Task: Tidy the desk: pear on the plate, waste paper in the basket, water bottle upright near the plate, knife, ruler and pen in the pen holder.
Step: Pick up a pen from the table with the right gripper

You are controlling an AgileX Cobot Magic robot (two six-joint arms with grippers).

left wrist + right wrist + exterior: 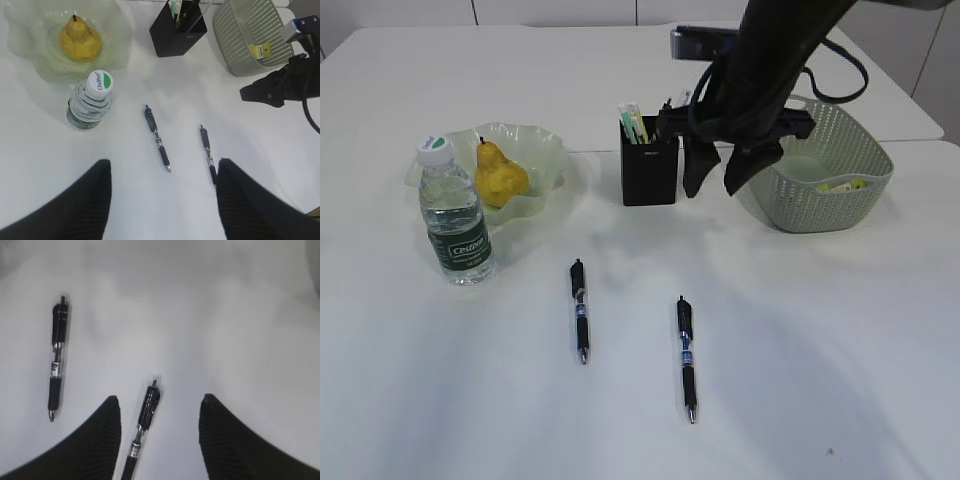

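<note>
Two black pens lie loose on the white table, the left pen [580, 310] and the right pen [686, 357]. My right gripper [720, 178] hangs open in the air between the black pen holder [650, 172] and the basket [830, 165]; in its wrist view the right pen [144, 420] shows far below, between the fingers [107, 430]. My left gripper [162, 167] is open and empty, high above both pens. The pear [500, 178] rests on the plate [548, 155]. The water bottle [455, 215] stands upright beside it. Yellow waste paper [842, 186] lies in the basket. Thin pale things stand in the holder; knife and ruler cannot be told.
The right arm [280, 87] stretches in from the right above the basket. The dark device with a cable [705, 40] is my right gripper, in the air. The table edge runs behind the basket.
</note>
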